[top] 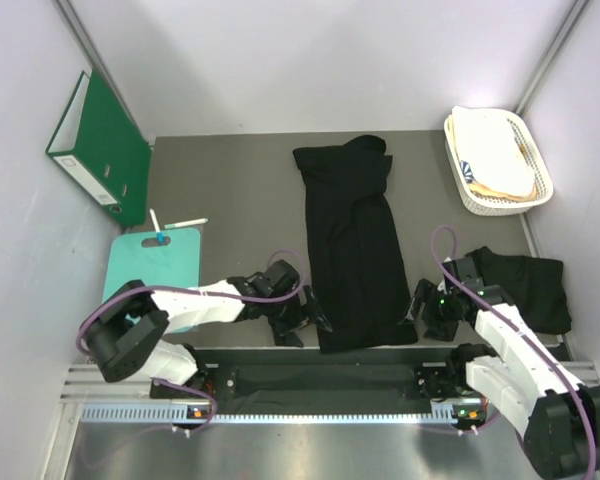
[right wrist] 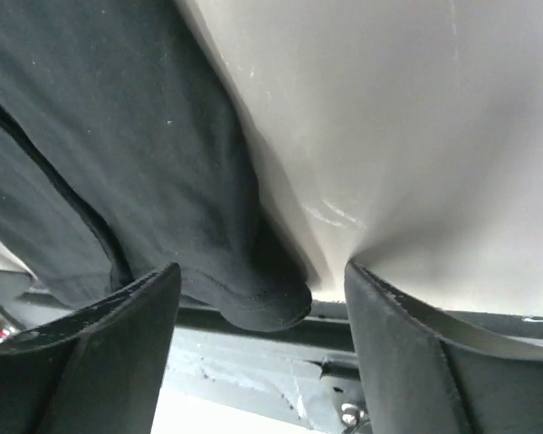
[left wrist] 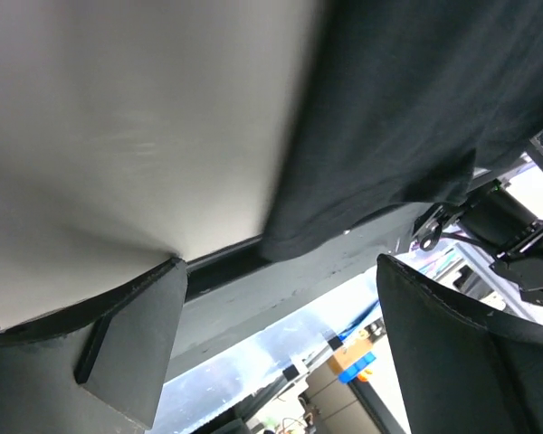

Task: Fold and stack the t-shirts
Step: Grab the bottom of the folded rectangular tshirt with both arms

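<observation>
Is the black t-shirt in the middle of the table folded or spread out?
Partly folded: the middle t-shirt lies as a narrow strip, sides turned inward, not yet folded across.

No text, brand or number is legible in any view. The green binder at the far left carries a white spine label, but it is too small to read.
</observation>
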{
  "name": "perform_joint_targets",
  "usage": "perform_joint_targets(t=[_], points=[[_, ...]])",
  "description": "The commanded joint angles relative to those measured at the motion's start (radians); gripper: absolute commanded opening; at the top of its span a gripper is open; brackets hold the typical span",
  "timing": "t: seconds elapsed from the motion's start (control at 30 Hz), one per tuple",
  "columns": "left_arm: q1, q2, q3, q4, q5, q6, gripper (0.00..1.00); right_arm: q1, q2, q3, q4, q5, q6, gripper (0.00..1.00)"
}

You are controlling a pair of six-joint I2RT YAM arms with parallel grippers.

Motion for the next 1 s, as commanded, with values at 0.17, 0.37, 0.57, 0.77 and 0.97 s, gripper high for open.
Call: perform_joint_targets(t=[0.17, 0.37, 0.57, 0.77, 0.97], points=[[-0.125, 0.178, 0.091, 0.051, -0.179, -0.059, 0.82, -0.009, -0.054, -0.055, 0.058, -0.045, 0.033, 0.61], [-0.142, 0.218, 0.126, -0.011, -0.202, -0.061, 0.57, -0.009, -0.045, -0.089, 0.116, -0.077, 0.039, 0.45], [-0.151, 0.228, 0.151, -0.106, -0.210, -0.075, 0.00, -0.009, -0.045, -0.092, 0.123, -0.163, 0.011, 0.00], [-0.162, 0.110, 0.218, -0.253, -0.271, -0.076, 0.00, -0.010, -0.168, 0.020, -0.025, -0.153, 0.001, 0.00], [-0.162, 0.027, 0.411, -0.440, -0.408, -0.026, 0.00, -0.010, -0.139, 0.126, -0.031, -0.148, -0.033, 0.00]])
